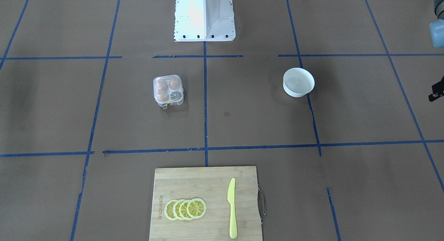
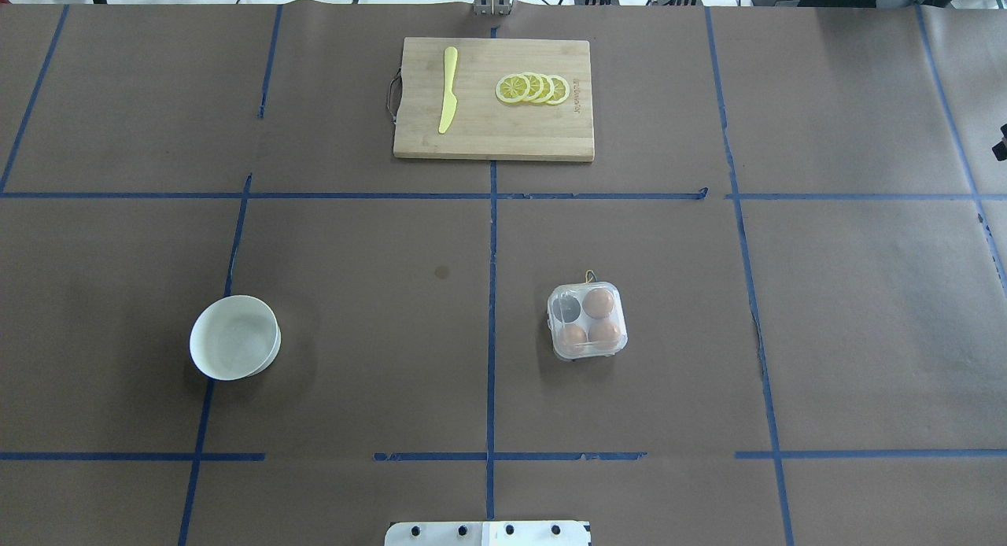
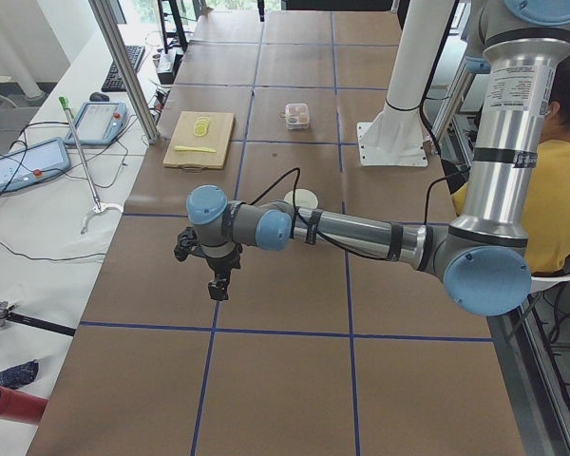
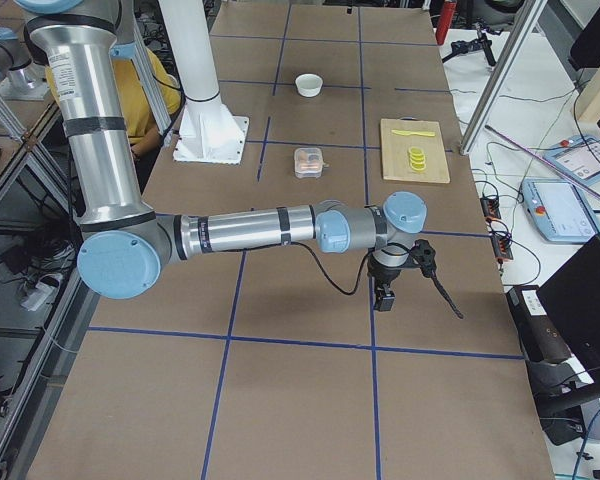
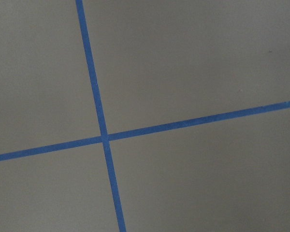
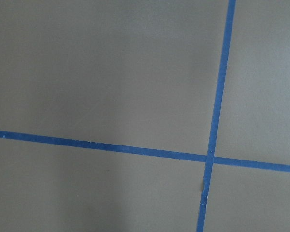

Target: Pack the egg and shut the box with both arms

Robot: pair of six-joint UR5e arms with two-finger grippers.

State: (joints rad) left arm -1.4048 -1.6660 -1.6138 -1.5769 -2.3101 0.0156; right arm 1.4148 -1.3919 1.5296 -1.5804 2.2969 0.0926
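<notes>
A brown paper-covered desk [image 2: 354, 239] is marked into squares by blue tape. A small clear box [image 2: 588, 322] sits on the robot's right half, just beside the centre tape line. Three orange-brown eggs [image 2: 599, 302] fill three of its four cups, and the fourth cup, on the far left side seen from the robot, is dark and empty. The clear lid seems to lie down over the cups, with a yellow band showing at the box's far edge. A white bowl [image 2: 234, 347] stands well apart on the robot's left half. At the far edge lies a wooden board [image 2: 488, 141] carrying a yellow knife [image 2: 448, 90] and a row of overlapping lemon slices [image 2: 533, 89]. The left arm [image 3: 342, 228] reaches out low over the desk's left end, its black claw [image 3: 217, 283] pointing down. The right arm [image 4: 240, 230] does likewise at the right end with its claw [image 4: 383, 297]. Both claws are far from the box, and whether their fingers are apart or together cannot be told. Both wrist views show only paper and crossing tape.
</notes>
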